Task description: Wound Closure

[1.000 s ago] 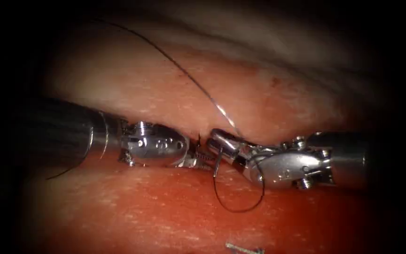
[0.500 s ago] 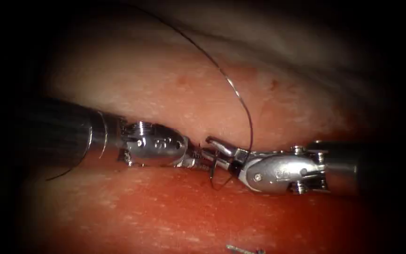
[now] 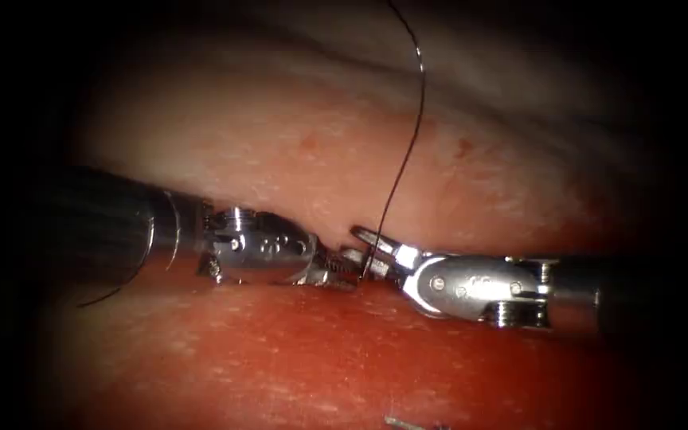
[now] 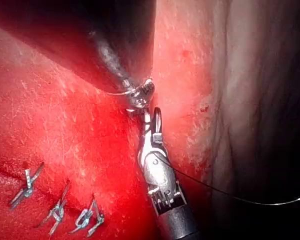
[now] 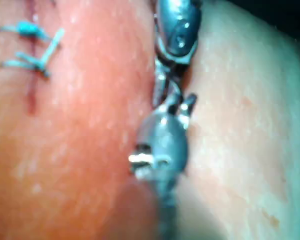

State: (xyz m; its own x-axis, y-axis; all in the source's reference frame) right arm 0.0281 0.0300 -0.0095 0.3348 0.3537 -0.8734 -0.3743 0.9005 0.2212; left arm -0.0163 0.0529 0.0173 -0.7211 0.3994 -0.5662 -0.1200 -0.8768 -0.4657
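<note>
Tissue [image 3: 296, 151], a pale-to-red slab of pork belly with a dark cut running across it, lies under both tools. On the left of the endoscope view, the left arm's silver wristed needle driver [image 3: 336, 269] reaches in from its dark shaft, its short jaws parted, away from the cut; what they hold, if anything, I cannot make out. Just beside it, tip to tip, the right arm's silver needle driver [image 3: 372, 245] comes in from the right with its jaws slightly parted around the thin dark thread [image 3: 408, 151], which rises from the tools to the upper edge of the view. I cannot pick out the curved needle in any view. The left wrist view adds a row of pale blue stitched knots [image 4: 57, 210] on the red surface, and the thread [image 4: 215, 190] trailing off past the right tool [image 4: 152, 117].
</note>
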